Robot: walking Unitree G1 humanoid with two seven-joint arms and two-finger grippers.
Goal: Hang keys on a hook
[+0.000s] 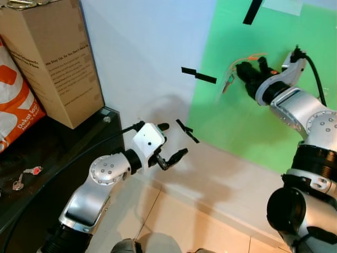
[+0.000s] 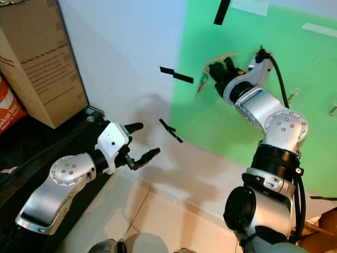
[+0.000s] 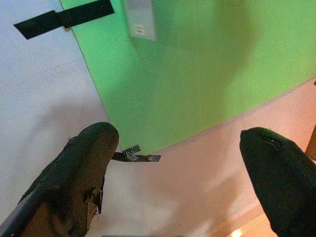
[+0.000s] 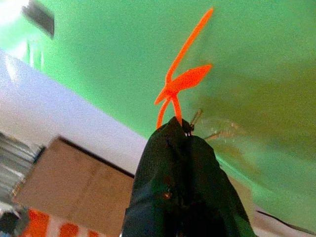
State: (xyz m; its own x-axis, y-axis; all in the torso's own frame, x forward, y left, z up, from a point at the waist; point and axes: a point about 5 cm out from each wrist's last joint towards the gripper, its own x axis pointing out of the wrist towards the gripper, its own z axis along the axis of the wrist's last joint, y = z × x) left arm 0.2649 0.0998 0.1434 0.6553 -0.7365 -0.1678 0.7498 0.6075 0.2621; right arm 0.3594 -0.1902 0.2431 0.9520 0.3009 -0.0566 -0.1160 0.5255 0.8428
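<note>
My right gripper [image 1: 243, 70] is raised against the green panel [image 1: 237, 121] and is shut on a bunch of keys. An orange strap [image 4: 183, 81] sticks out past the fingertips, which press together on it. The keys [image 1: 227, 82] dangle beside the fingers, close to the panel. Further right on the panel are small metal hooks [image 2: 291, 97]. Lower down, my left gripper [image 1: 174, 139] is open and holds nothing; it points at the white wall. In the left wrist view its fingers [image 3: 89, 163] stand wide apart.
A black shelf [image 1: 63, 153] on the left carries a cardboard box [image 1: 52, 58], an orange bag [image 1: 16, 100] and a second key with a red tag [image 1: 27, 176]. Black tape strips [image 1: 198, 75] mark the wall. Beige tiles [image 1: 174, 221] lie below.
</note>
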